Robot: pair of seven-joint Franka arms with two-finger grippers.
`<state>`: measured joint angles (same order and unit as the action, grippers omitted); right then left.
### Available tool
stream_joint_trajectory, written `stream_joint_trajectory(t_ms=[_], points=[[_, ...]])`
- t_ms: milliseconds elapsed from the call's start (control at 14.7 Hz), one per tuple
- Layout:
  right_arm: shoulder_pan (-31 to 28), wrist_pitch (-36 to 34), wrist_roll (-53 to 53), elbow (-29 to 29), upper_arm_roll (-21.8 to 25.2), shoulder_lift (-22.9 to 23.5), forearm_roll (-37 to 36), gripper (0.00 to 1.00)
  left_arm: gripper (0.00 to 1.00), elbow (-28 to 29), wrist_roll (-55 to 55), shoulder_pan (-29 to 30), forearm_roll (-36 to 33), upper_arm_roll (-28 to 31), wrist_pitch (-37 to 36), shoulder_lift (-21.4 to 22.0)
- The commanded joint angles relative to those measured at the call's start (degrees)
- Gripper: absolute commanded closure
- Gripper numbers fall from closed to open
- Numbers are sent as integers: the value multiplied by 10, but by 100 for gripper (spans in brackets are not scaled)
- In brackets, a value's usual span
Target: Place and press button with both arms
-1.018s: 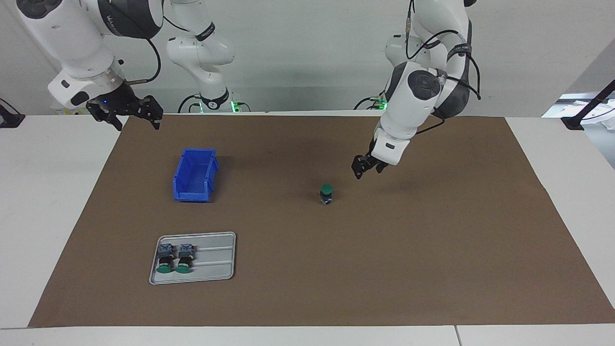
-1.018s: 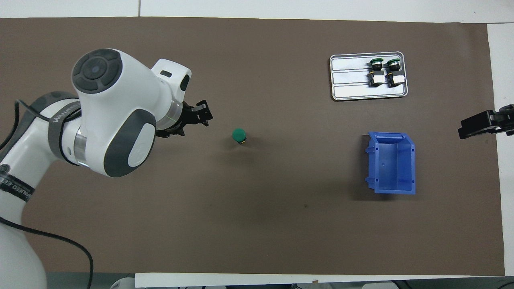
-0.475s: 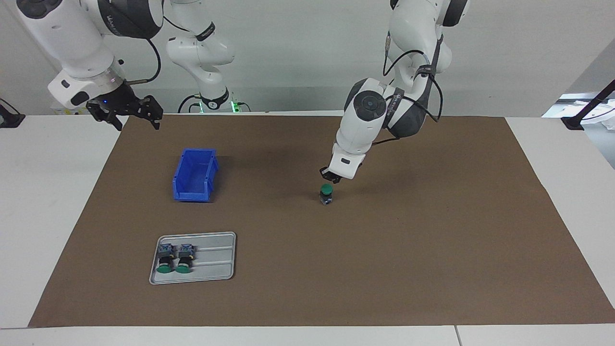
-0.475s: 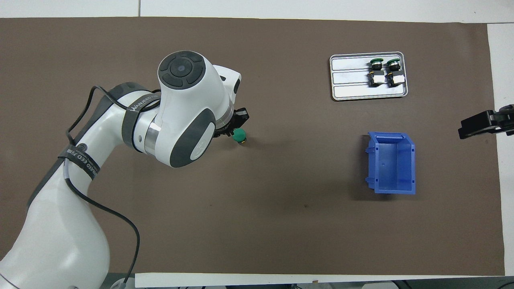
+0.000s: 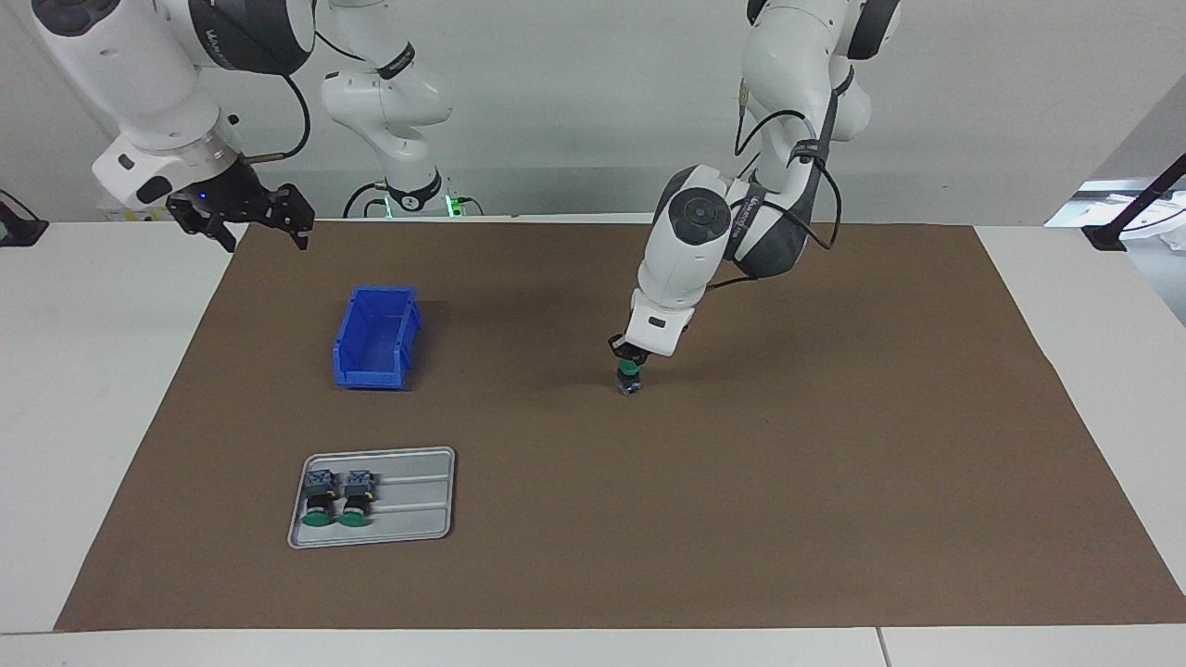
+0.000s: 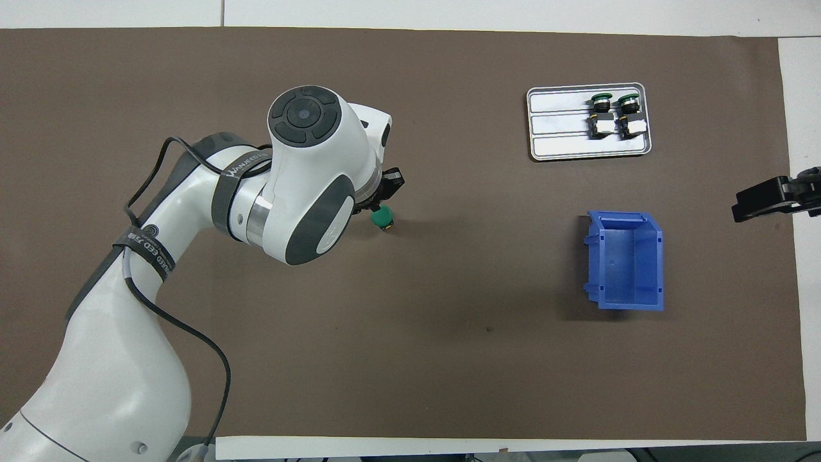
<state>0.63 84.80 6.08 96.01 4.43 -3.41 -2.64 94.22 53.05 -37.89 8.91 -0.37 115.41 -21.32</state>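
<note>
One camera sits high across the table, facing the robots. The other looks steeply down from above them. Both share the mat.

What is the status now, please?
Left tool just above button, mid-mat. Right tool waits near blue bin. Nothing in the way.

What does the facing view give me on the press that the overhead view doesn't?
Only the facing view shows the left pincer just above the green cap of the button, and the whole right pincer raised over the table's edge at the right arm's end, where it waits. Only the overhead view shows the button's cap mostly clear of the left arm's wrist, and the inside floor of the blue bin. Both show the button upright on the brown mat and two more buttons lying in the grey tray.
</note>
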Motion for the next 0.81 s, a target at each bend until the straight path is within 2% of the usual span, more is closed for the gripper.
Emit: stream_joint_trajectory(t_ms=[0,747], points=[[-1,4,-5,7,-1,-7,3,2,100,4,15,-9,-14,5,22,-5],[-1,4,-5,7,-1,-7,3,2,100,50,14,-22,-13,5,50,0]])
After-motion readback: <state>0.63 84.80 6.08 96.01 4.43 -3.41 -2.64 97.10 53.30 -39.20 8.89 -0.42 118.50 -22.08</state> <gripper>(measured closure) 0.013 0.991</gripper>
